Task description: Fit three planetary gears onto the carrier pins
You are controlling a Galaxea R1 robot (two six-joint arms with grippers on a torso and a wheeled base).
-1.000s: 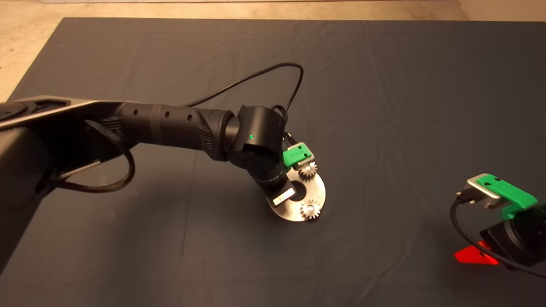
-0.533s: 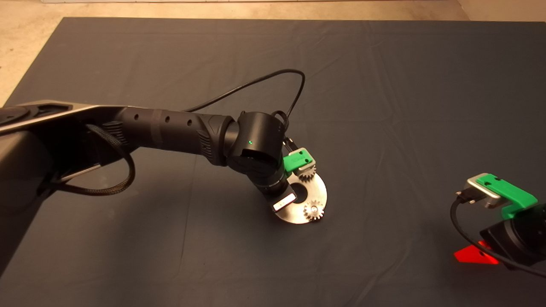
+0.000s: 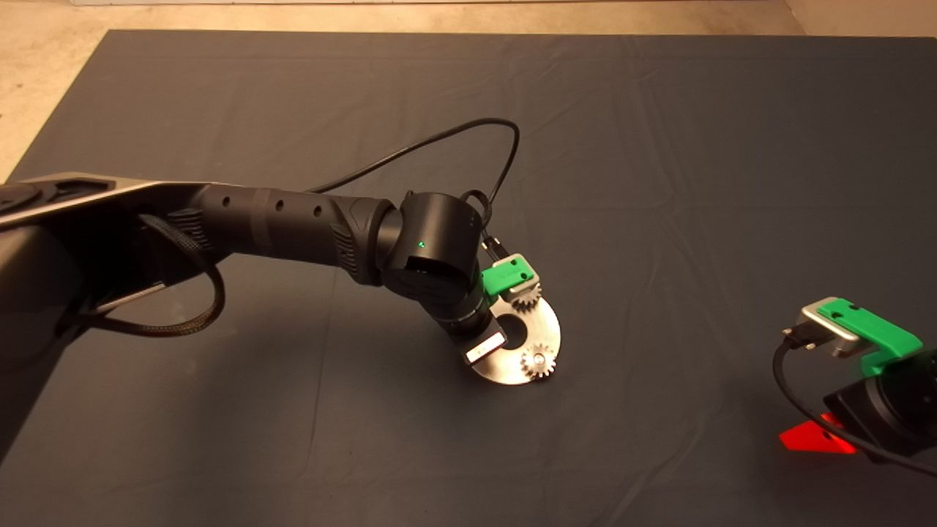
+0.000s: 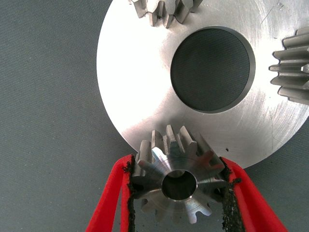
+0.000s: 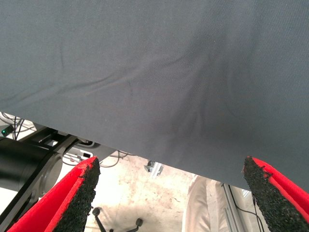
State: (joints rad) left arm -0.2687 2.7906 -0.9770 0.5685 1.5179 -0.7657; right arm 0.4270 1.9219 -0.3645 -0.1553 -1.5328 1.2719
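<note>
The shiny round disc lies on the mat at mid-table, its large centre hole showing. Two planetary gears sit on it, one at the near edge with a bright pin end in its centre, one at the far edge partly under the green wrist mount. They also show in the left wrist view. My left gripper is shut on the third gear and holds it at the disc's rim; no pin shows in its centre hole. My right gripper is parked at the lower right, open and empty.
The dark mat covers the table, with bare floor beyond its far edge. A black cable loops above the left wrist. The right wrist view looks past the mat's edge at equipment on the floor.
The left wrist has shifted slightly toward the near left. The disc with its two gears slid slightly to the right a second ago and has stayed put since.
</note>
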